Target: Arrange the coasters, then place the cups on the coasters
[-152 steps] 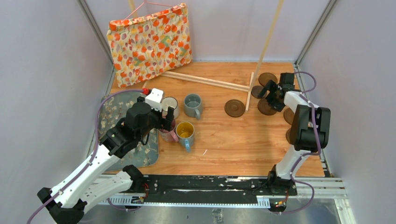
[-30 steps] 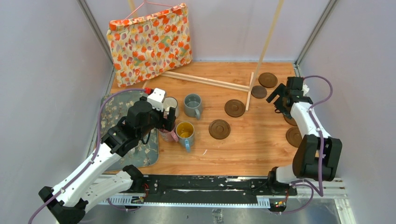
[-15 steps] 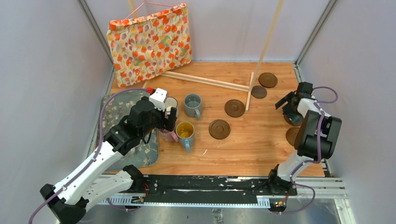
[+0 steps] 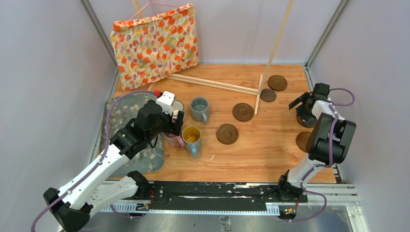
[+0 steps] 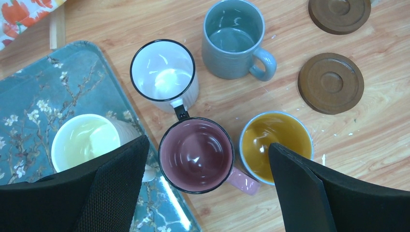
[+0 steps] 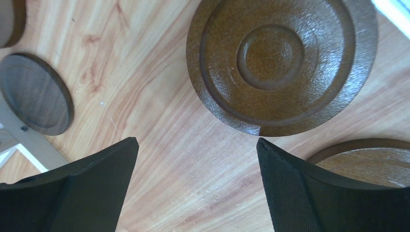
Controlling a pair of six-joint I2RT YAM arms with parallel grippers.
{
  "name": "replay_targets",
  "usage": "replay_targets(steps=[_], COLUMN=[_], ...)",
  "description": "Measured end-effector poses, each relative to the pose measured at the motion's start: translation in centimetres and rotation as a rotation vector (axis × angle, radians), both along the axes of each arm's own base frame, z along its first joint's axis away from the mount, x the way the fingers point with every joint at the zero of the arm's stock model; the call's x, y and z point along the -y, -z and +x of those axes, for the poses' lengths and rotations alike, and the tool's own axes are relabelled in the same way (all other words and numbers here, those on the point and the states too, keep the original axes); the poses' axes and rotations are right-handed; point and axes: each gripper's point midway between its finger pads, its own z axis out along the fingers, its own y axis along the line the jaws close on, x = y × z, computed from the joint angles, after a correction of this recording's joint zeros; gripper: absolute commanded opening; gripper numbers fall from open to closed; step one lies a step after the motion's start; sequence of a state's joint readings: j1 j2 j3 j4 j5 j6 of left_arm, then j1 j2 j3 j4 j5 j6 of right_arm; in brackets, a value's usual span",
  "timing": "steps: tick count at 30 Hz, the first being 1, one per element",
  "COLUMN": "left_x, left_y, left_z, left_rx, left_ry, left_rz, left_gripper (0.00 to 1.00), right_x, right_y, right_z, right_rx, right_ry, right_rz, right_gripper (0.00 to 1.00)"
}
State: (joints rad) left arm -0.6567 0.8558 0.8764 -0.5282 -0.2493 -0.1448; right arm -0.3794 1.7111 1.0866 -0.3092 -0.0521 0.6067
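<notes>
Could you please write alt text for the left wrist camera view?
Open jaws of the left gripper hang above a pink mug, beside a cream mug, white mug, grey-blue mug and yellow-lined mug; two coasters lie at right.

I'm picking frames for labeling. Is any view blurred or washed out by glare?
Top external: sharp, evenly lit. Left wrist: crisp, small highlights inside the pink mug and white mug. Right wrist: coaster in focus, slight sheen on its lower rim.
</notes>
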Motion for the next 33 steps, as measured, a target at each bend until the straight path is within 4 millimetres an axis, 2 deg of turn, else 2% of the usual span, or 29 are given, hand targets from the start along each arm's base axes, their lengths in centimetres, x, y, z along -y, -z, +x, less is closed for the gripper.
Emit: replay_targets(steps=[7,10,15,20,26,33], left_x=[0.0,0.0,0.1,0.2,0.2,0.1], left_y=[0.0,0.1,0.3,0.9,1.2,1.7], left_z=[0.1,0.1,0.1,0.3,0.4,0.7], left_rx=[0.001,-0.001,-0.007,-0.025,-0.034,-0.049], left_ry=[-0.001,-0.001,0.001,0.001,-0.002,-0.009], left_rz=[-0.001,0.001,0.004,0.018,0.024,0.033], left_gripper=[1.00,1.00,1.00,1.00,1.00,1.00], right_x=[1.7,2.9,5.4,6.1,5.9,5.6], right_y=[-3.4,-3.9,-2.5,0.3,0.4,0.3], right_z=[1.2,1.3,0.6,1.1,2.6,2.9], right_rx=[0.068,0.076,0.049,0.002,0.046,0.046], right_ry=[0.013,0.033,0.092,0.097,0.072,0.057], right_rz=[-0.068,-0.093,-0.066,-0.020,0.007,0.009], right_gripper=[0.99,0.98,0.97,0.97,0.96,0.97])
